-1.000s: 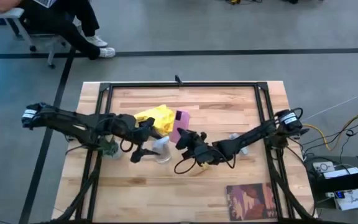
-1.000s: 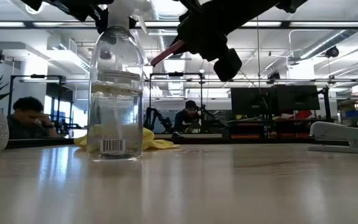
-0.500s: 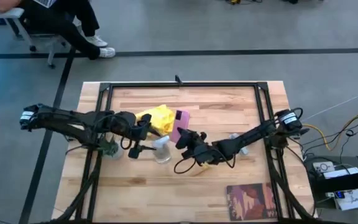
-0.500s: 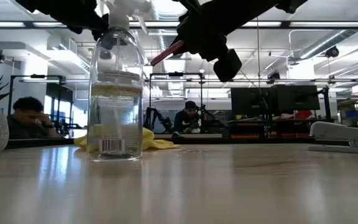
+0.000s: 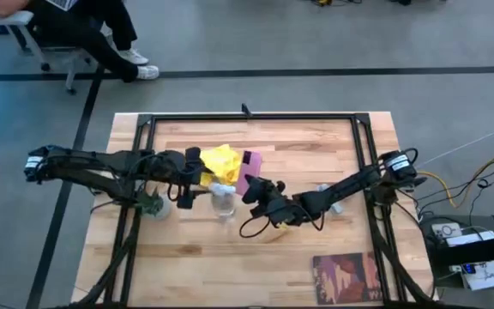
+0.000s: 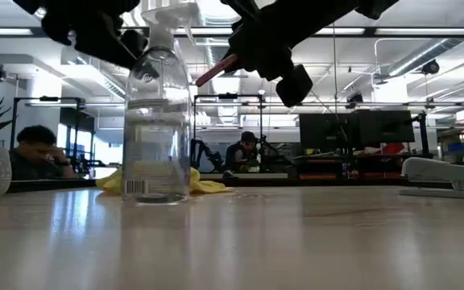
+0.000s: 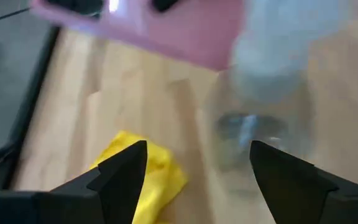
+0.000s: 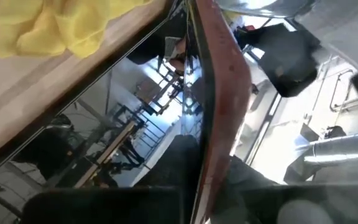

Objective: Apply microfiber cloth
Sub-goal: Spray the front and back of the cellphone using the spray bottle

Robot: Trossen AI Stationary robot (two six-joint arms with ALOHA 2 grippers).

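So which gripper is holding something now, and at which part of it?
The right gripper holds the pink-cased phone by its lower edge, tilted above the table. The left gripper is open and holds nothing.

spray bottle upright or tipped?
Upright. In the low view the spray bottle stands on its base on the table, nozzle on top, with the left end effector nearby.

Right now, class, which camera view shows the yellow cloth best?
The high view: the cloth lies whole on the table beside the phone. The low view half hides it behind the bottle; both wrist views catch only part.
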